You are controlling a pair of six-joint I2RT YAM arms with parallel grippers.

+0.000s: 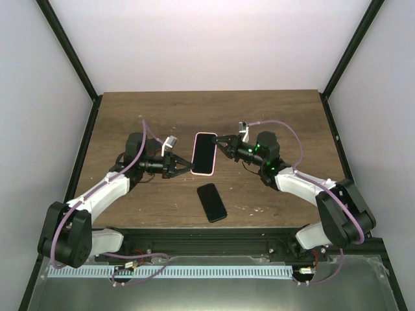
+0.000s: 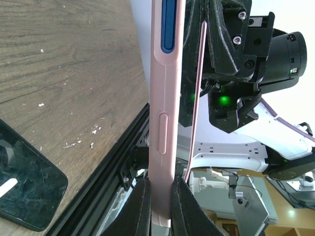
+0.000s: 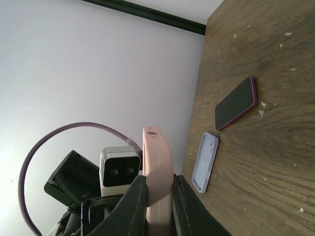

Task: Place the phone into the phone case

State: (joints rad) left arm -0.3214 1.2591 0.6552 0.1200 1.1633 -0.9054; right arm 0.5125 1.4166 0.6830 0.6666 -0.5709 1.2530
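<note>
Grips the pink phone case [image 1: 205,153] over mid-table: left gripper [image 1: 190,166] clamped on its left long edge, right gripper [image 1: 218,142] clamped on its right. Points the case's long axis from the arms toward the far wall, dark face up. Shows, from above only, the whole black phone [image 1: 212,202], flat on the table [image 1: 142,110], nearer the arms, apart from the case. Shows, in the right wrist view alone, a magenta-rimmed phone [image 3: 236,103] and a lavender case [image 3: 205,162] near each other.

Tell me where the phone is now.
In the top view, the phone lies flat on the table near its front edge, just on the near side of the pink case.
</note>
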